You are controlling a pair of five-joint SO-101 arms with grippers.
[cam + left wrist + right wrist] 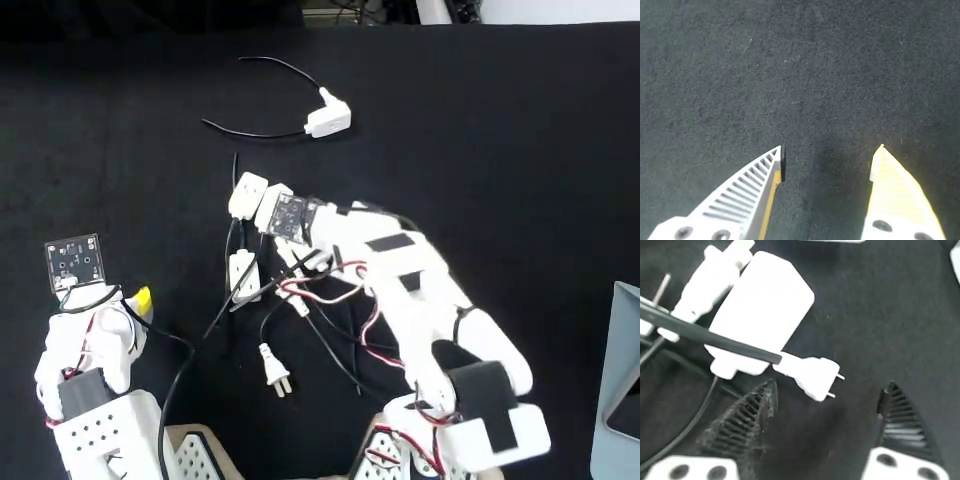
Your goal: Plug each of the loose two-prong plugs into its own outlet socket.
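Note:
In the right wrist view a loose white two-prong plug (811, 376) lies on the black cloth, its prongs pointing away from a white outlet block (762, 307). My right gripper (830, 385) is open, with one finger on each side of that plug and touching nothing. From above, the right gripper (272, 205) sits beside that outlet block (247, 193). A second loose plug (272, 370) lies nearer the arm bases. My left gripper (830, 147) hangs open over bare cloth; its yellow fingertip (143, 297) shows at the near left.
Black cables (245, 285) tangle around another white outlet (243, 270) in the middle. A further white outlet piece with a black cord (327, 120) lies at the back. A grey container (618, 380) stands at the right edge.

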